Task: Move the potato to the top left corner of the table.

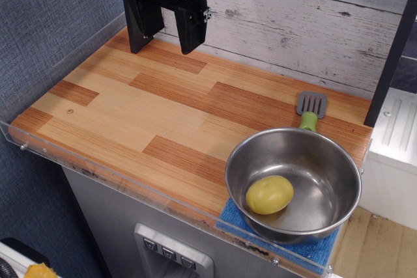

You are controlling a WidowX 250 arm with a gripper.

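The potato (269, 194) is a small pale-yellow oval lying inside a steel pan (326, 161) at the front right of the wooden table (150, 115). My black gripper (164, 49) hangs open and empty above the table's back left part, far from the potato. Its two fingers (139, 30) point down with a clear gap between them.
The pan stands on a blue cloth (234, 216) at the front right edge. A spatula with a grey head and green handle (310, 110) lies behind the pan. A clear acrylic rim (98, 167) edges the table. A white plank wall (306, 24) stands behind.
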